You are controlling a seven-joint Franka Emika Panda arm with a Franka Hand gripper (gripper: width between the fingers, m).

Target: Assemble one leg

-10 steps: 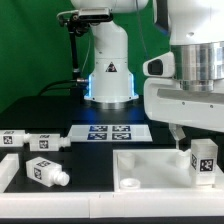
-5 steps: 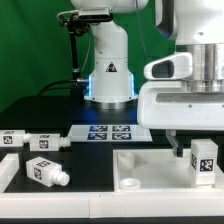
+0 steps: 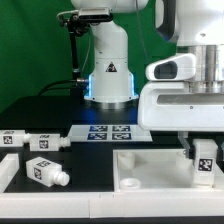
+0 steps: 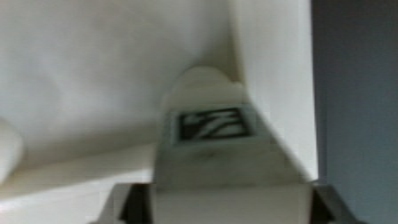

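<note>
One leg (image 3: 207,163), a white peg with a black-and-white tag, stands upright at the right corner of the large white tray-like piece (image 3: 150,163). My gripper (image 3: 203,156) reaches down over it, a dark finger (image 3: 190,150) beside it. In the wrist view the leg (image 4: 217,135) fills the gap between both fingers (image 4: 128,205) and touches each. The gripper (image 4: 222,206) is closing on it. Three more legs lie on the table at the exterior view's left: one near the front (image 3: 45,171) and two behind it (image 3: 46,143) (image 3: 12,138).
The marker board (image 3: 110,131) lies flat behind the tray-like piece. The arm's white base (image 3: 110,70) with its blue light stands at the back. A round hole (image 3: 129,182) shows in the tray-like piece's near left corner.
The gripper has come lower around the upright leg. The leg has stayed in place. The legs at the left have not moved.
</note>
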